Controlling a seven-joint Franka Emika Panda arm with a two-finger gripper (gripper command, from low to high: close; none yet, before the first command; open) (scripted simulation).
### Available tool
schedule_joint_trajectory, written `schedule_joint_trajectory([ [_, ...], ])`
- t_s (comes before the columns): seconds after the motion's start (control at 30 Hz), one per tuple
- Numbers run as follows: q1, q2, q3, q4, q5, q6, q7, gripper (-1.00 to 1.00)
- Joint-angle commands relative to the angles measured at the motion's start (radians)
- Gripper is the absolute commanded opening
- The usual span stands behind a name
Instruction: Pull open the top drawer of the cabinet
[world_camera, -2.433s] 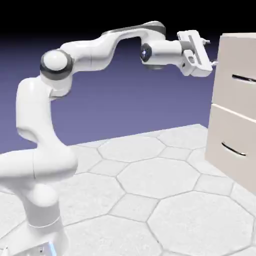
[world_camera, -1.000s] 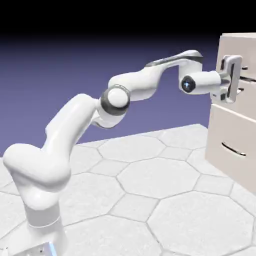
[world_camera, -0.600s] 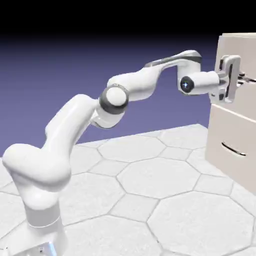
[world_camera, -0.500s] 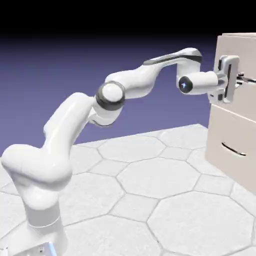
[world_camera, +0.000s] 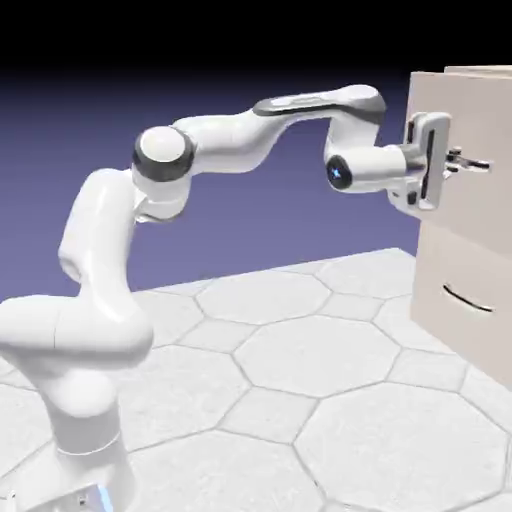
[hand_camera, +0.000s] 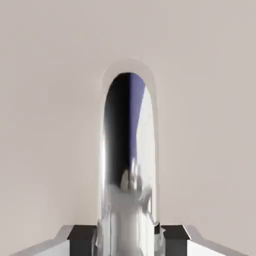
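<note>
Two fingertips of the gripper are pinched on the top drawer's bar handle, one on each side of it, so the relation that counts is a straight pull away from the cabinet. In the exterior view the top drawer lies at three o'clock from the gripper, its front standing proud of the lower drawer, so it is partly open. The handle's long axis runs from the fingers toward twelve o'clock in the hand view, and the grip looks to be near one end. The coming pull should go toward about nine o'clock in the exterior view, back over the arm's own side, where open room shows above the tiled floor. Drifting sideways along the bar could let the fingers slip off its end.
</note>
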Motion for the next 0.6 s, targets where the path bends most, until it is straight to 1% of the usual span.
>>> schedule_joint_trajectory([
  [0.0,0.033,0.008,-0.022,-0.036,0.009,-0.01,-0.014,-1.0],
  [0.3,0.355,0.056,-0.248,-0.348,0.059,-0.08,-0.101,-1.0],
  [0.57,0.645,0.037,-0.462,-0.591,0.058,-0.114,-0.118,-1.0],
])
